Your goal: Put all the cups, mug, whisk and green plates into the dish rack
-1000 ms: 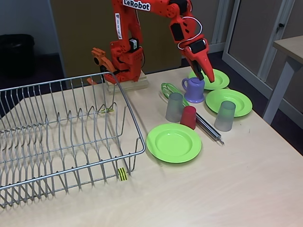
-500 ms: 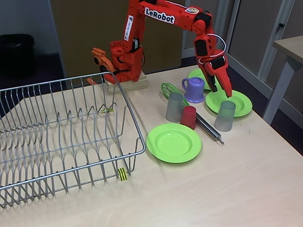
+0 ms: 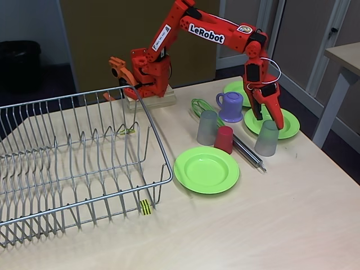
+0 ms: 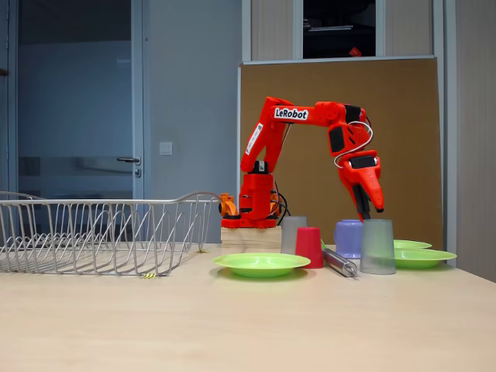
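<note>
My gripper hangs open and empty just above the right grey cup, without touching it. A second grey cup and the red cup stand side by side at the table's middle. The purple mug is behind them. The whisk lies with its silver handle running between the cups. Three green plates lie flat: a front plate, a right plate and a back plate. The dish rack stands at the left with nothing in it.
The arm's base sits on a wooden block behind the rack's far right corner. Bare tabletop spreads in front of the plates and the rack. Another table's corner shows at the right edge.
The gripper has swung right, from over the purple mug to above the right grey cup, and has come down a little. No object has moved.
</note>
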{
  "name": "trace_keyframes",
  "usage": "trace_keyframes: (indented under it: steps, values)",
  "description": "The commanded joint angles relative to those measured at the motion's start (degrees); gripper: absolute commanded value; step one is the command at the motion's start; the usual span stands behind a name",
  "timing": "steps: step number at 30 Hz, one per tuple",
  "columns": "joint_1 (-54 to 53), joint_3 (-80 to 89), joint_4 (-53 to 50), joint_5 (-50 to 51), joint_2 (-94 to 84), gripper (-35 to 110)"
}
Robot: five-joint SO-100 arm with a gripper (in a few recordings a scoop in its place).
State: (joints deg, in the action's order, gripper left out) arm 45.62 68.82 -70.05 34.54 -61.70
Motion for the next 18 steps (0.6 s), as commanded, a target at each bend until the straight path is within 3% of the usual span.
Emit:
trace_keyframes:
  steps: [1,18]
  values:
    - [1.49,-3.87,-1.76,0.97,0.09,45]
    - [1.32,-5.62,0.35,-1.23,4.13,44]
